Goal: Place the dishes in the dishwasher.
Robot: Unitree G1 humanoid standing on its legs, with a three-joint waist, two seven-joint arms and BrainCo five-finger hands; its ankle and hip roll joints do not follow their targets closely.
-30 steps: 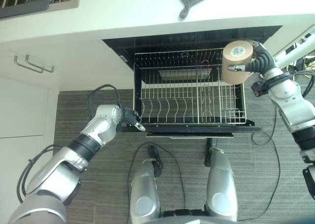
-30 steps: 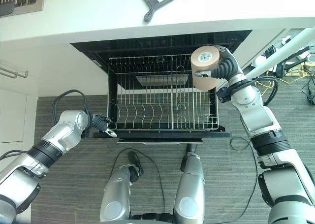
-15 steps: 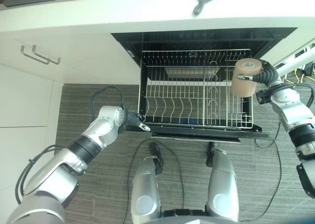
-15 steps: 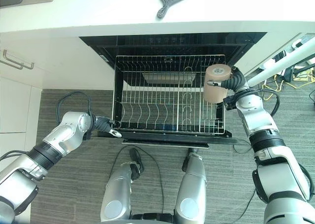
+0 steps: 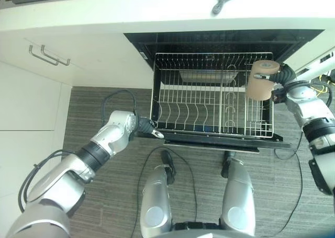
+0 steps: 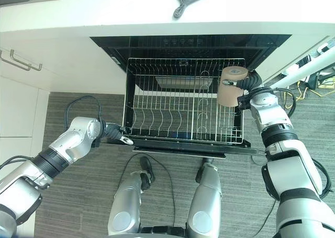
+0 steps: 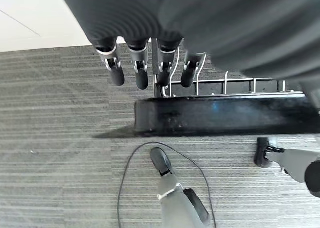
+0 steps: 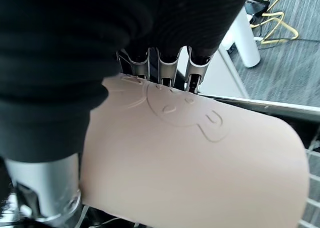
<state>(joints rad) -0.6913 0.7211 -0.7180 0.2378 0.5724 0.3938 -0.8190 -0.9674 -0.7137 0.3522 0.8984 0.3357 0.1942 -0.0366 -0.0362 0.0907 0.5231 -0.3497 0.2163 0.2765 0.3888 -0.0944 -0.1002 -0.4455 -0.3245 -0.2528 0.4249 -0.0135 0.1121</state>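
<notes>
Lowered since a second ago, the tan cup (image 5: 261,80) now hangs at the 3 o'clock edge of the dishwasher rack (image 5: 209,99), right robot hand (image 5: 280,77) curled round it, left robot hand (image 5: 149,129) relaxed at the rack's 8 o'clock corner.

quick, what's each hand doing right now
Left hand: open, fingers straight, at the front left corner of the rack.
Right hand: shut on the tan cup, over the rack's right side.
</notes>
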